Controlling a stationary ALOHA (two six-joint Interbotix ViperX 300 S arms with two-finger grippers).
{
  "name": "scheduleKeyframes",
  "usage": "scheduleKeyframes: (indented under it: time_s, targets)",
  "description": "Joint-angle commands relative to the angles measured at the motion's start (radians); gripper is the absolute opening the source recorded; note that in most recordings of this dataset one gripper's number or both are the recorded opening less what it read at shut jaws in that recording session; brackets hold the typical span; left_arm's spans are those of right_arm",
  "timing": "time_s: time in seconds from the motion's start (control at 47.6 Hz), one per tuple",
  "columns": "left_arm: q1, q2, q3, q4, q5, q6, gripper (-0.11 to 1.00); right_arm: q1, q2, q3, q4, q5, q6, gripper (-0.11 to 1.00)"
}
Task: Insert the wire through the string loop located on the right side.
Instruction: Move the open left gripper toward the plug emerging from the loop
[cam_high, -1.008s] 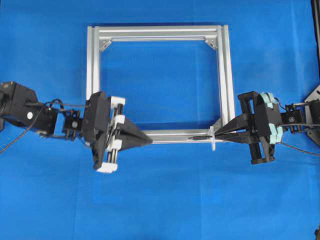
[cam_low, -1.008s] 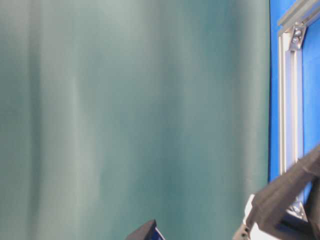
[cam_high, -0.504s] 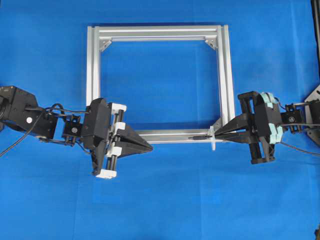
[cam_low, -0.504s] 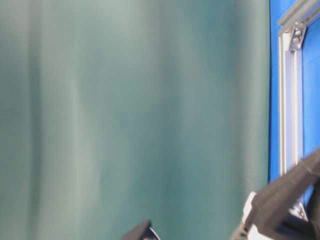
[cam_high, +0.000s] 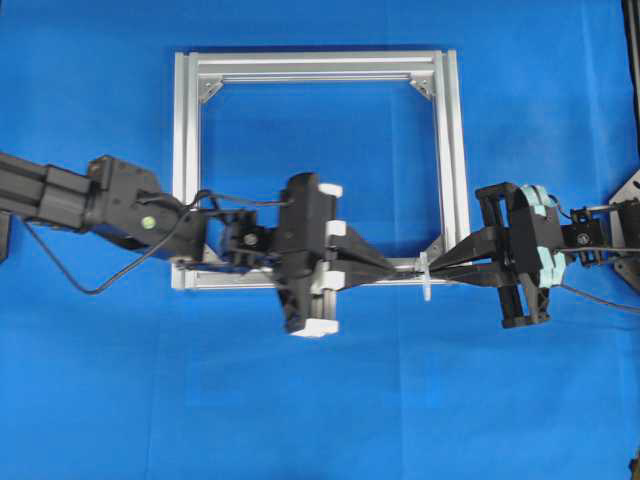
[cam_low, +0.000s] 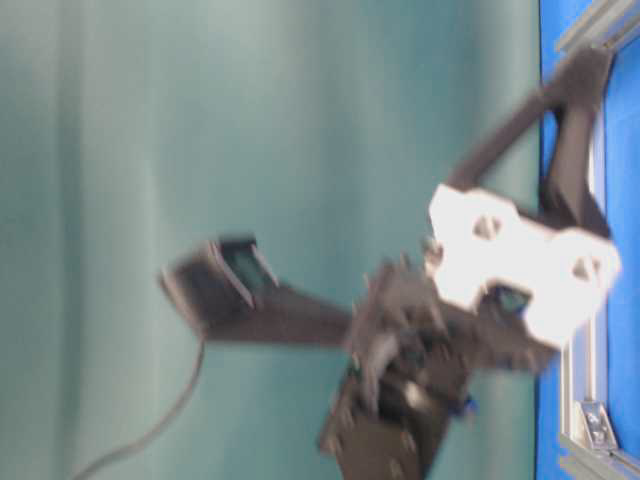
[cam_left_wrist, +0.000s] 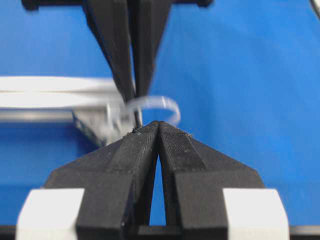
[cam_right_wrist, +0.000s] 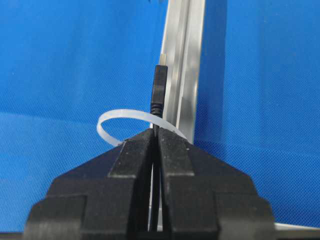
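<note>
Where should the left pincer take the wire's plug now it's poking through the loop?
Grip the plug body just beyond the string loop, coming along the frame bar opposite the right pincer. It lies level, tip pointing at the left pincer, whose fingers look closed.

- In the table-level view you see the left arm (cam_low: 420, 340) smeared by motion blur; its gripper's state cannot be read there.
- In the right wrist view, the wire (cam_right_wrist: 159, 92) vanishes behind the closed right gripper (cam_right_wrist: 155, 134).
- The string loop (cam_right_wrist: 116, 120) is partly hidden by those fingers.
- Overhead, the left gripper (cam_high: 392, 270) covers the frame (cam_high: 310, 66) bar at lower centre.
</note>
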Motion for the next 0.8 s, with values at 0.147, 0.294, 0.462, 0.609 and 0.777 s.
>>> scheduleKeyframes:
  time_s: [0.147,0.294,0.462,0.609,0.777]
  targets:
    - [0.003,0.02,-0.106,0.002,0.072,0.0,0.0,-0.002,-0.006,-0.018,0.0,-0.008,-0.002,-0.03]
    - [0.005,0.02,-0.095,0.002,0.075,-0.011,0.0,-0.002,-0.006,-0.018,0.0,-0.008,0.0,-0.03]
    - [0.0,0.02,-0.095,0.002,0.077,-0.009,0.0,-0.002,-0.006,-0.018,0.0,-0.008,-0.002,-0.03]
    - [0.0,0.02,-0.094,0.002,0.077,-0.003,0.01,-0.002,-0.006,-0.018,0.002,-0.008,-0.002,-0.03]
    - [0.0,0.02,-0.092,0.002,0.077,-0.012,0.26,-0.002,-0.006,-0.018,0.002,-0.008,0.0,-0.03]
